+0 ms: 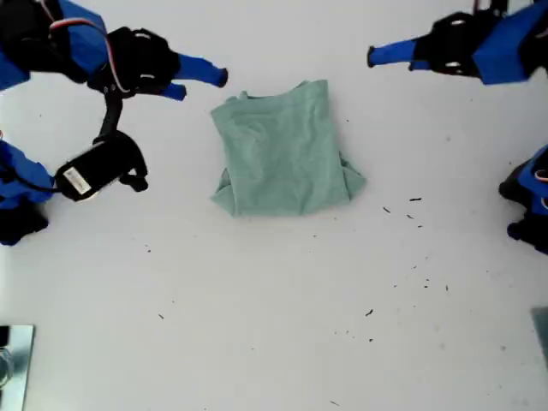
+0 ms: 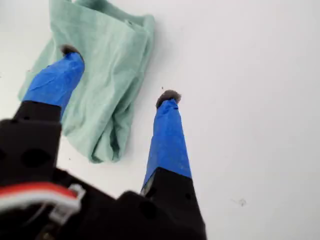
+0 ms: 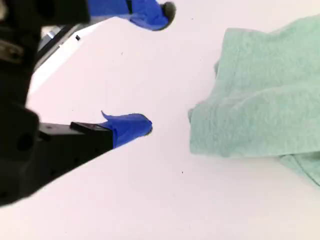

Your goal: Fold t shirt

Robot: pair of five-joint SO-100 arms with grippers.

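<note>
While no writing is legible, both my first gripper (image 2: pixel 120 72) and my second gripper (image 3: pixel 156 67) gape beside the folded t shirt (image 1: pixel 282 154).

The t shirt (image 1: pixel 282 150) is pale sage-green knit, folded into a rough upright rectangle. It lies flat on the white worktop (image 1: pixel 274 325), with folded cloth bunched out at both lower corners.

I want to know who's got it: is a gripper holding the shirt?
No. In the exterior view the t shirt lies on the white table, both grippers apart from it.
</note>
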